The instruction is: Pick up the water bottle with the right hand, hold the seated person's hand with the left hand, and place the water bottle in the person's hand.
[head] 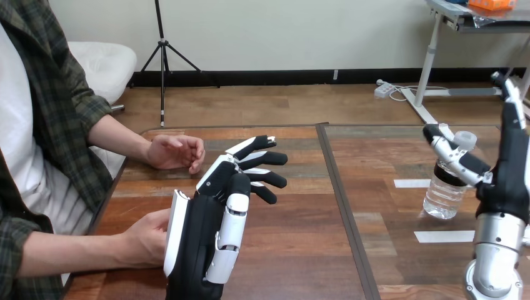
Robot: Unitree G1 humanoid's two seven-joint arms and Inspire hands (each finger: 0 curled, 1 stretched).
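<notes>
Standing upright on the right part of the table (300, 250), its long axis vertical, the water bottle (444, 195) has the right hand (509, 169) just beside it on the right. That hand's fingers are spread and not closed; one reaches across the front of the bottle's neck, so the grasp should close in sideways from the right. Well apart at the left, the left hand (212, 219) is open and empty, fingers pointing to the right, away from the person's farther hand (175, 152), with the person's nearer hand (145, 239) just beside its back.
</notes>
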